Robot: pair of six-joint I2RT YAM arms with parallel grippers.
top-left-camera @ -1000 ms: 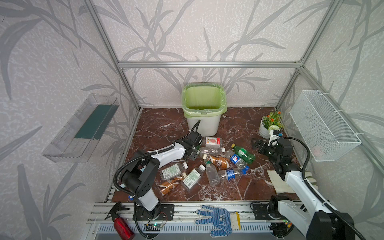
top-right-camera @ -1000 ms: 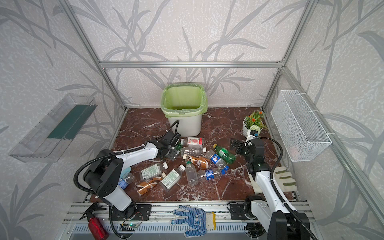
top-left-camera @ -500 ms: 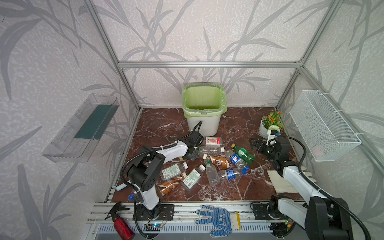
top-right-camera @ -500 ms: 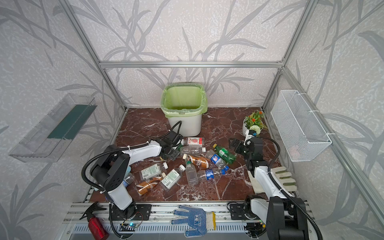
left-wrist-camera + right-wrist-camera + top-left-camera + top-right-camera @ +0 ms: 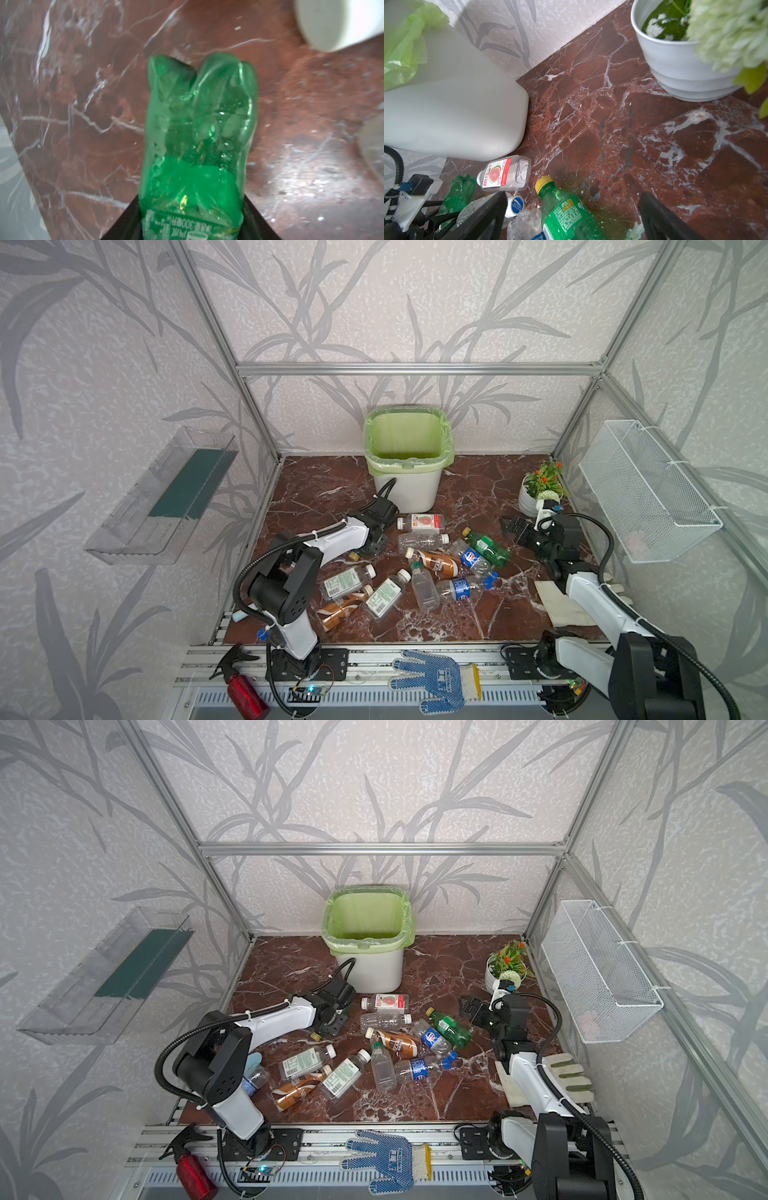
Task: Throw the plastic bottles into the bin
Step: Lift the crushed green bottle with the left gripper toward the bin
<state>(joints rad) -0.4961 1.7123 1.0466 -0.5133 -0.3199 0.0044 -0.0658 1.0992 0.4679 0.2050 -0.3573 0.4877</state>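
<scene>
— Looking at the left gripper point(image 5: 375, 546) now, low over the marble floor point(image 5: 316, 493), just in front of the bin point(image 5: 409, 491). What has it got?

— A crushed green bottle point(image 5: 197, 128). In the left wrist view the black fingers point(image 5: 124, 226) press in on both sides of the label end. That's a clamp, with the dented base poking out ahead.

— Is it off the floor?

— Can't tell from these angles.

— And the right gripper point(image 5: 513, 526)?

— Jaws spread wide, nothing between them. It hangs near the flower pot point(image 5: 530, 499), just beside a green bottle with a yellow cap point(image 5: 487, 546).

— The other plastic bottles point(image 5: 436, 562)?

— Lying scattered on the marble between the two arms, in front of the bin: clear, brown, blue-labelled. The bin stands upright against the back wall, with its green liner folded over the rim.
</scene>
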